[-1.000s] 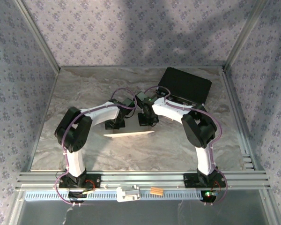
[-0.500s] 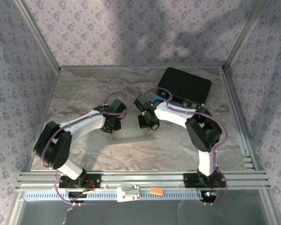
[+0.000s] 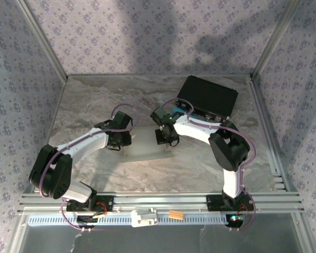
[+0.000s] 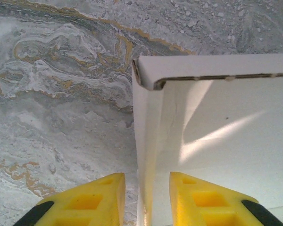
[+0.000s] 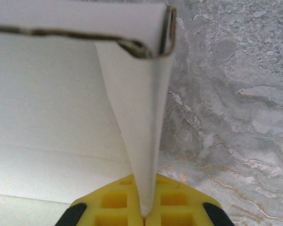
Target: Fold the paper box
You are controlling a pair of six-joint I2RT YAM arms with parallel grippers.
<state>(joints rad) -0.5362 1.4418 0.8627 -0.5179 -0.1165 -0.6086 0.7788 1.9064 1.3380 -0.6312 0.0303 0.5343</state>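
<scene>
The paper box [image 3: 147,148] is white cardboard with raised side walls, lying mid-table between my two grippers. My left gripper [image 3: 120,141] is at the box's left end. In the left wrist view its yellow fingers [image 4: 96,197] stand open astride the box's upright left wall [image 4: 148,141], with a gap on both sides. My right gripper [image 3: 167,138] is at the box's right end. In the right wrist view that gripper [image 5: 145,188] is shut on the thin right wall [image 5: 141,122], which rises to a folded corner.
A black rectangular case [image 3: 208,96] lies at the back right, just behind the right arm. Patterned walls and metal rails enclose the marble table [image 3: 95,100]. A white part [image 3: 145,217] and a small orange piece [image 3: 176,215] sit on the front rail.
My left arm has swung left, carrying its gripper to the box's left wall, and its jaws have parted. The right gripper has kept its grip near the same spot.
</scene>
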